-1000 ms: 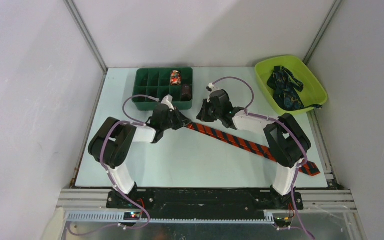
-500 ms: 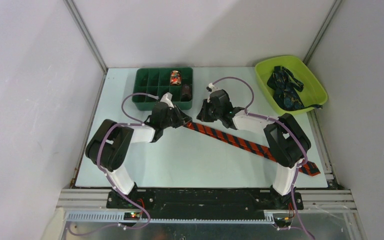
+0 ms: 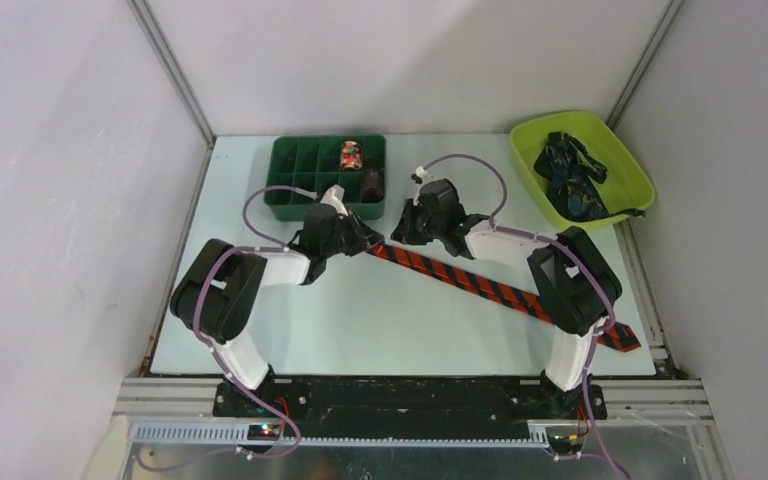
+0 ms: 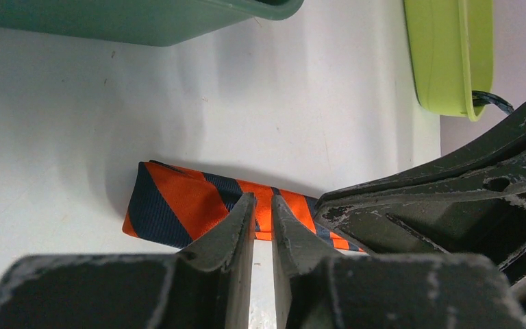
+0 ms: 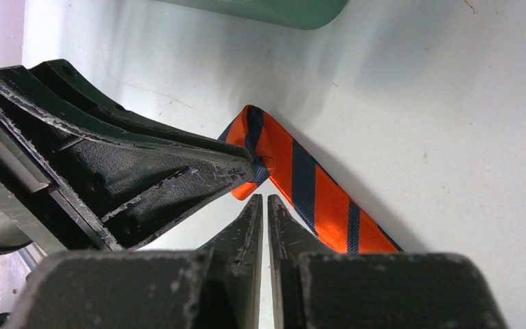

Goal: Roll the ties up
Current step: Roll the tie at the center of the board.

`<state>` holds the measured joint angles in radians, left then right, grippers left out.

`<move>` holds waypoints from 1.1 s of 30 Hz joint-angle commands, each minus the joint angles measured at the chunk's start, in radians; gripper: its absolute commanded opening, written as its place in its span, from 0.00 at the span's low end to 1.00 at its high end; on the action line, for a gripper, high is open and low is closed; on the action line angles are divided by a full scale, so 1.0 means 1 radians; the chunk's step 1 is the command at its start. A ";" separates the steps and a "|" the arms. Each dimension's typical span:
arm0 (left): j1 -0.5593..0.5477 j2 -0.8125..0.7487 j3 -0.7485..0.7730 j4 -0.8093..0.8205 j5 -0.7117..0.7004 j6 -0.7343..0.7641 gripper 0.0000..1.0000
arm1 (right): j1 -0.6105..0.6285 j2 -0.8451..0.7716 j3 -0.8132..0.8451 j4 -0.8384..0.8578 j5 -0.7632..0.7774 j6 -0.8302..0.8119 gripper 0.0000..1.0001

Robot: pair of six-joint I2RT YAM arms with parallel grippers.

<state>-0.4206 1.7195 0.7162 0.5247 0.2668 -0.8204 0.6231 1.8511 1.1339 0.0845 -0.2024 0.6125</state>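
Note:
The orange tie (image 3: 480, 282) with dark stripes lies flat, diagonally from table centre to the near right corner. Its far end is folded over, seen in the left wrist view (image 4: 178, 202) and the right wrist view (image 5: 315, 199). My left gripper (image 3: 368, 243) is nearly shut and empty, above that folded end (image 4: 262, 203). My right gripper (image 3: 400, 232) is shut and empty, its tips (image 5: 265, 200) at the tie's edge right beside the left fingers. Dark navy ties (image 3: 570, 175) lie heaped in the lime bin (image 3: 632, 165).
A green compartment tray (image 3: 290, 170) stands just behind the grippers, holding a small patterned roll (image 3: 350, 155) and a dark roll (image 3: 372, 183). Its wall shows in the left wrist view (image 4: 144, 20). The lime bin's side (image 4: 445, 55) is at far right. Grey walls enclose the table.
The left arm has risen slightly, and the right gripper has barely moved. The tie's far end stays on the table.

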 commanded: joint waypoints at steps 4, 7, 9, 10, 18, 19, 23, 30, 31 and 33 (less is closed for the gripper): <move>0.000 -0.104 0.035 -0.031 -0.007 0.019 0.20 | 0.000 -0.015 0.000 0.032 0.003 -0.007 0.09; 0.013 -0.141 0.025 -0.042 -0.011 0.023 0.21 | 0.002 -0.016 0.000 0.034 -0.011 -0.014 0.09; 0.030 -0.154 0.011 -0.045 -0.018 0.025 0.22 | 0.009 -0.014 0.001 0.038 -0.027 -0.020 0.09; 0.044 -0.153 0.006 -0.045 -0.019 0.025 0.22 | 0.016 -0.014 0.000 0.044 -0.039 -0.024 0.09; 0.082 -0.110 -0.021 0.001 0.012 0.016 0.16 | 0.036 -0.016 0.000 0.068 -0.056 -0.031 0.09; 0.084 -0.117 -0.027 -0.010 -0.001 0.019 0.16 | 0.035 -0.016 0.000 0.064 -0.052 -0.032 0.09; 0.127 -0.164 -0.054 -0.037 -0.044 0.018 0.16 | 0.035 -0.015 0.002 0.061 -0.049 -0.042 0.11; 0.237 -0.181 -0.086 -0.091 -0.107 -0.019 0.08 | 0.043 0.075 0.071 0.057 -0.030 -0.034 0.03; 0.247 -0.185 -0.087 -0.106 -0.128 -0.018 0.05 | 0.045 0.084 0.086 0.055 -0.028 -0.031 0.01; 0.259 -0.189 -0.090 -0.128 -0.152 -0.020 0.01 | 0.046 0.113 0.109 0.051 -0.024 -0.027 0.00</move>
<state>-0.1806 1.5799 0.6338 0.4335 0.1822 -0.8303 0.6617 1.9137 1.1767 0.1101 -0.2420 0.5911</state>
